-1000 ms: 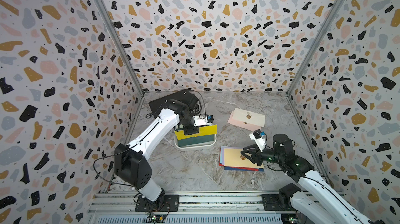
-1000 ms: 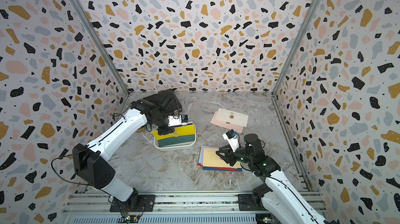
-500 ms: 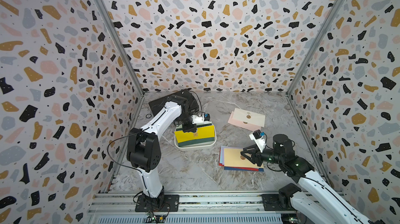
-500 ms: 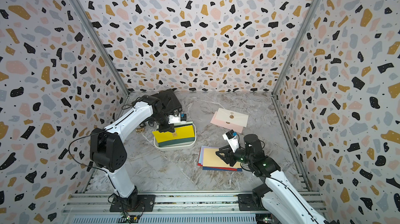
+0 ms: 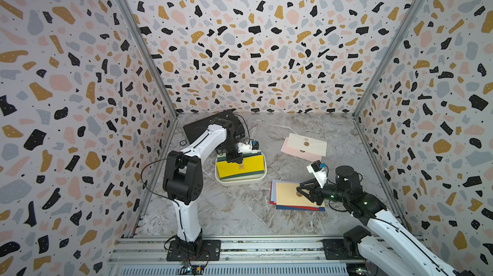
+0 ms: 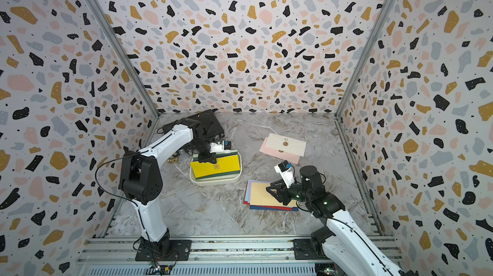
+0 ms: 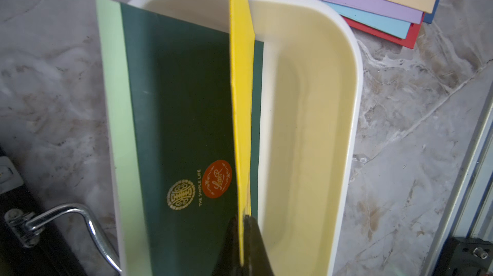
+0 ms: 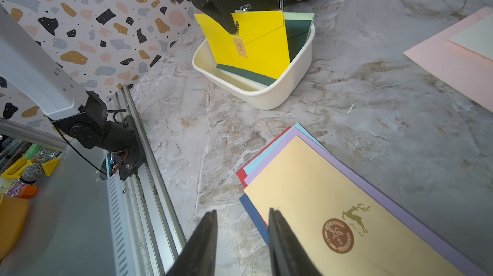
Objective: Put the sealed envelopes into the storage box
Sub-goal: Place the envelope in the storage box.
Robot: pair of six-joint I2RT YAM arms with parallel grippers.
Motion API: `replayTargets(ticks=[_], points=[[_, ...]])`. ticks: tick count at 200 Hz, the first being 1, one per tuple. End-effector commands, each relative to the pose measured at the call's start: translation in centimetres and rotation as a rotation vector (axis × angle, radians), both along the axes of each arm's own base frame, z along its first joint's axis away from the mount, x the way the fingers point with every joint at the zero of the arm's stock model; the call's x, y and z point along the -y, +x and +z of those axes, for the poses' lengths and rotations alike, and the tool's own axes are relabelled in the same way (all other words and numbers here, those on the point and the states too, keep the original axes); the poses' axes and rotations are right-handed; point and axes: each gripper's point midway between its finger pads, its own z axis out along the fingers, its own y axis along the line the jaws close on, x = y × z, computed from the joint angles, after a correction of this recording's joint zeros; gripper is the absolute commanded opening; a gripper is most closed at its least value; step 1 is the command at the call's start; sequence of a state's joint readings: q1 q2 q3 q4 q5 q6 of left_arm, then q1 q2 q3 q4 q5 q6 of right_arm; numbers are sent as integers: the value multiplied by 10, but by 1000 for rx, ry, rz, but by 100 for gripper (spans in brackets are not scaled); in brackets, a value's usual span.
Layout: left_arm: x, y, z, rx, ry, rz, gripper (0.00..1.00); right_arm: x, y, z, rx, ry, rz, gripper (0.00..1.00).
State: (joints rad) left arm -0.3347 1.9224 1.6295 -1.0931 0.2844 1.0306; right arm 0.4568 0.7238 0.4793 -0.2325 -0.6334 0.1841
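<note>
A: The left tool [image 7: 244, 224] is pinched shut on the yellow envelope [image 7: 241, 80], which stands on edge in the white box [image 7: 354, 80]. Risk?
B: Released upright, it might topple over the rim. The right tool [image 8: 241, 212], half open and empty, hovers by the table's stack [image 8: 306, 181].

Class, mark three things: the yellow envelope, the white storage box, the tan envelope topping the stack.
yellow envelope [image 5: 250, 164]: a top view, on its front face.
storage box [image 5: 240, 182]: a top view, on its near rim.
tan envelope [image 8: 306, 181]: right wrist view, on its upper face.
</note>
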Motion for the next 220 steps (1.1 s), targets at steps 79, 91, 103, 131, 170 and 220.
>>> replayTargets(ticks=[79, 91, 103, 131, 170, 220], points=[[-4, 34, 92, 400, -128, 210, 57, 5, 5, -8, -34, -36, -52, 38], [-3, 39, 118, 477, -198, 288, 55, 9, 10, -10, -41, -53, -92, 38], [2, 32, 142, 527, -294, 313, 56, 17, 16, -13, -45, -85, -150, 38], [7, 22, 178, 579, -477, 437, 70, 51, 37, -31, -90, -213, -393, 39], [21, 7, 195, 375, -673, 625, 93, 93, 46, -63, -168, -381, -618, 51], [42, 25, 196, 184, -875, 792, 99, 127, 42, -93, -300, -423, -788, 52]])
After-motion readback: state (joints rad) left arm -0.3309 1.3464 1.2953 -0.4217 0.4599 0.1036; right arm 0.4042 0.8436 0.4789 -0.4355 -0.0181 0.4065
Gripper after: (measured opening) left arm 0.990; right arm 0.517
